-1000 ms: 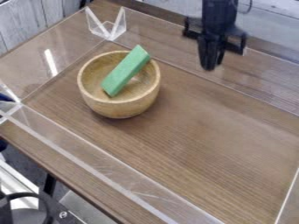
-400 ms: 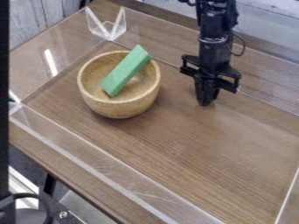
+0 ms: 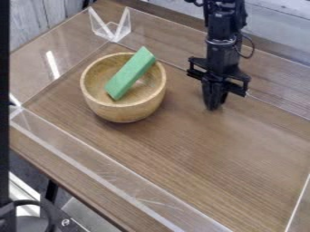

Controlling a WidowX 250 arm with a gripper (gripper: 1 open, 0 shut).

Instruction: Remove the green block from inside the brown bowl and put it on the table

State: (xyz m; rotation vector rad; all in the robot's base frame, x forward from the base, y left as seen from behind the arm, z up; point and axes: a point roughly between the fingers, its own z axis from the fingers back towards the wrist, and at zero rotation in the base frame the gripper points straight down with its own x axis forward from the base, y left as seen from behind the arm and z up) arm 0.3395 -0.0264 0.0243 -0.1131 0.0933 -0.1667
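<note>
A bright green block (image 3: 130,73) lies slanted inside the brown bowl (image 3: 121,102), one end resting up on the far rim. The bowl stands on the left part of the wood-grain table (image 3: 206,154). To the right of the bowl, apart from it, my black gripper (image 3: 216,102) points straight down with its tip just above the tabletop. Its fingers are pressed together and hold nothing.
Low clear acrylic walls (image 3: 72,149) border the table along the front and left. A clear acrylic corner piece (image 3: 109,24) stands at the back left behind the bowl. Bare tabletop stretches in front of and to the right of the gripper.
The gripper has come down from the back of the table to just above the tabletop beside the bowl, and has held still for the last half second. Bowl and block are unmoved.
</note>
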